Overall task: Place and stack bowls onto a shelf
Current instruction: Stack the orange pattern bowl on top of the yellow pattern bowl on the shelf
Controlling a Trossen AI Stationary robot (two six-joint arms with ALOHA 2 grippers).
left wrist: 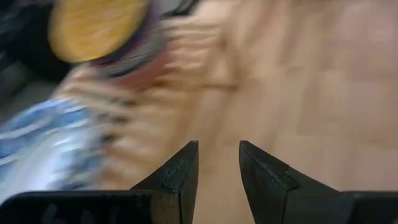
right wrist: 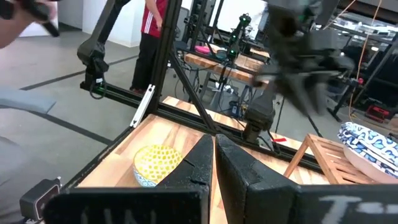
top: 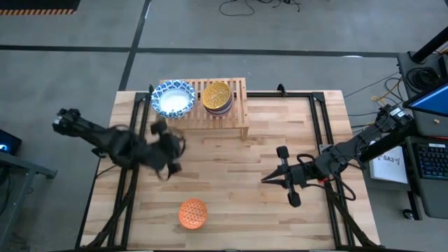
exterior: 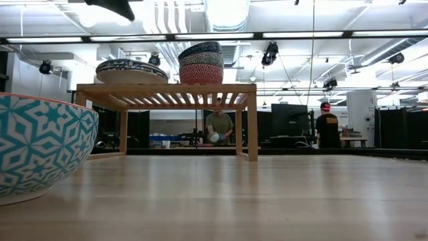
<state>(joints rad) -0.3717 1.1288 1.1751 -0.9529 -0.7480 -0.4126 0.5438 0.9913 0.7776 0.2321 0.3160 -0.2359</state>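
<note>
High view: left tool (top: 168, 147) empty, fingers slightly parted, near shelf (top: 241, 105); right tool (top: 283, 175) closed, empty. Risk: orange bowl (top: 193, 213) skids if pinched off-centre; small-bowl stack (top: 217, 96) tips if bumped.

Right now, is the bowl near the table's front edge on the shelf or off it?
Off. The orange bowl sits on the bare tabletop, far from the shelf.

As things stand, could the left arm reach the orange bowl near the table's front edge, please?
Probably yes. The orange bowl sits alone on bare table, and the left pincer, open and empty, hovers nearby with nothing between them.
</note>
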